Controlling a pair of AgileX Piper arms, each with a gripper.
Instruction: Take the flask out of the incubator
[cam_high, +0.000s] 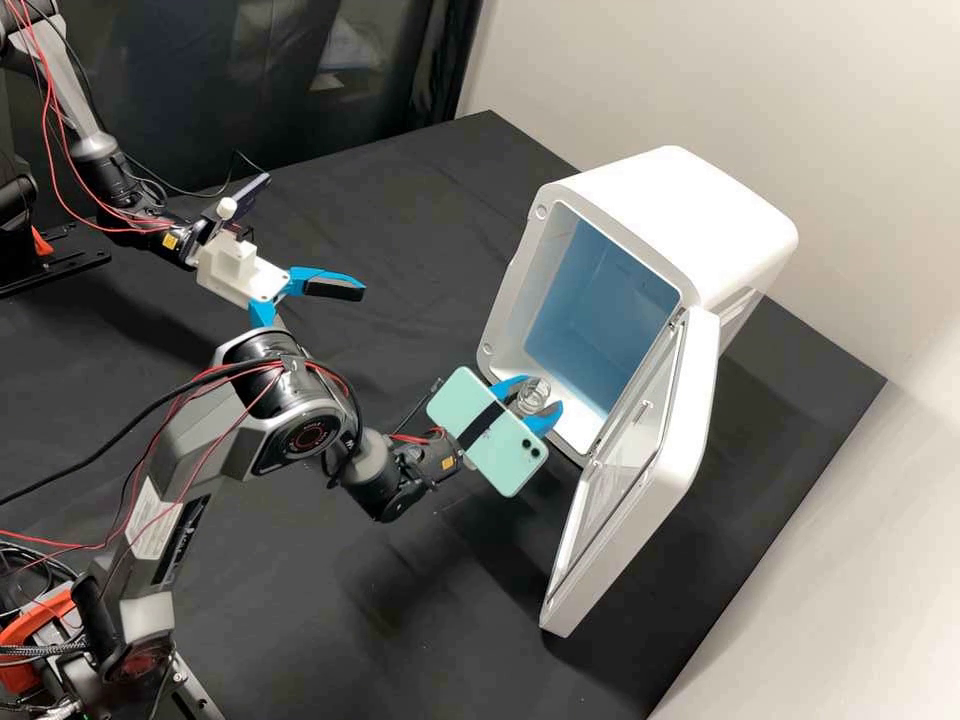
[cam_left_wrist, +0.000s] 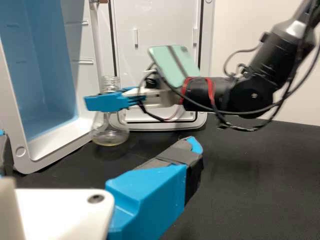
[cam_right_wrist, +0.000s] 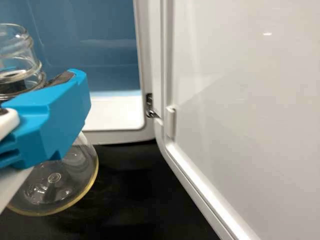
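Note:
The clear glass flask (cam_high: 532, 393) stands upright just outside the open mouth of the white incubator (cam_high: 700, 230), between its front rim and its door (cam_high: 640, 470). My right gripper (cam_high: 530, 400) is shut on the flask's neck, and one blue finger (cam_right_wrist: 50, 117) crosses the neck above the round body (cam_right_wrist: 55, 182). The left wrist view has the flask (cam_left_wrist: 110, 132) with its base at the black bench, held by the right gripper (cam_left_wrist: 107, 100). My left gripper (cam_high: 310, 300) is open, empty and well away from the incubator.
The incubator's blue chamber (cam_high: 600, 310) holds nothing I can see. Its door hangs open toward the bench's front right edge. A mint-green phone (cam_high: 490, 430) is strapped on the right wrist. Red and black cables run along both arms.

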